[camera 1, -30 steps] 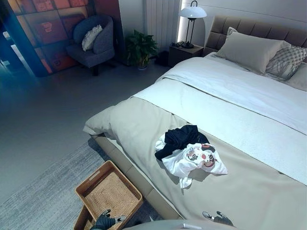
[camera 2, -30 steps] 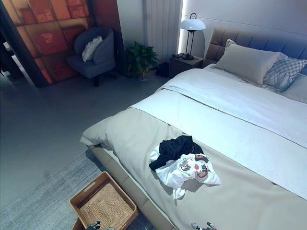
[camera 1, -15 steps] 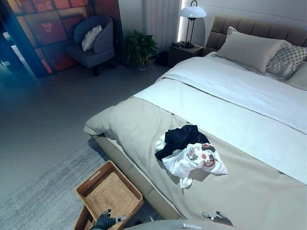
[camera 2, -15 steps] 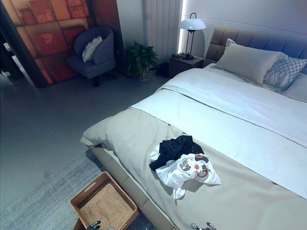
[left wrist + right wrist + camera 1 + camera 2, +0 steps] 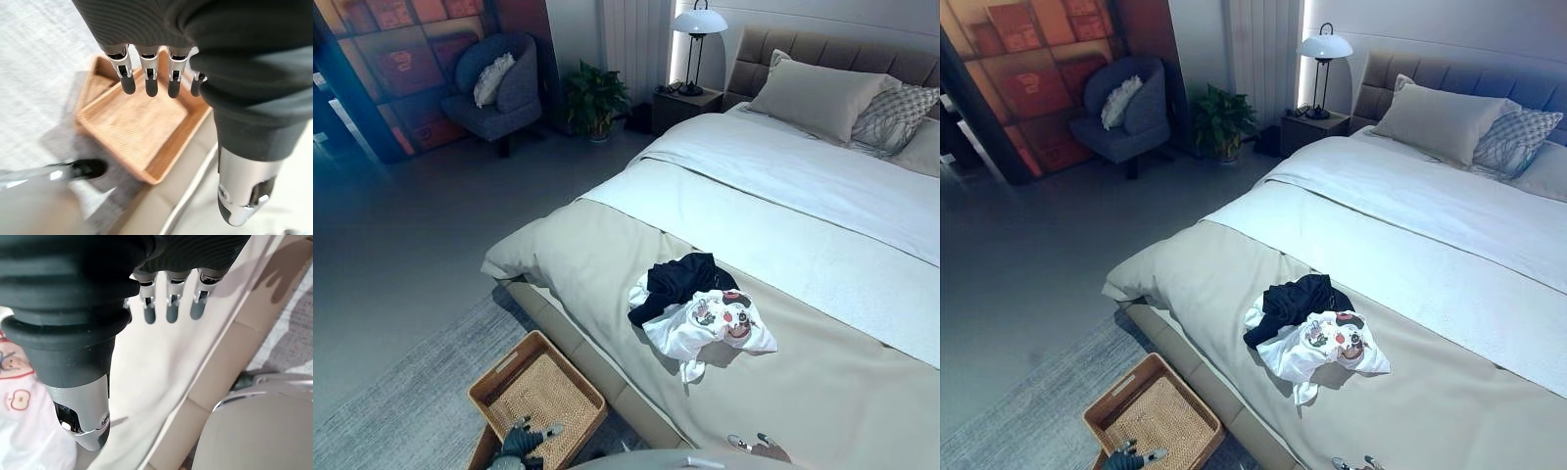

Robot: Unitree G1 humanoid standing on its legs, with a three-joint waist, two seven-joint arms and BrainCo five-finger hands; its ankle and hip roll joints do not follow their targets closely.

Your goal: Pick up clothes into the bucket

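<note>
Since the earlier frame my view dipped; both hands, left (image 5: 161, 73) over the basket (image 5: 499, 377) and right (image 5: 168, 303) over the bed (image 5: 607, 245), hang relaxed and empty, clothes (image 5: 700, 313) untouched.

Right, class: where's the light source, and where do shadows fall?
Left eye view: the light strip by the curtain is lit, brightening the wall beside it; the clothes shadow the bed. Right wrist view: a finger-shaped shadow lies on the bed past the right hand. Left wrist view: the basket shadows the rug.
</note>
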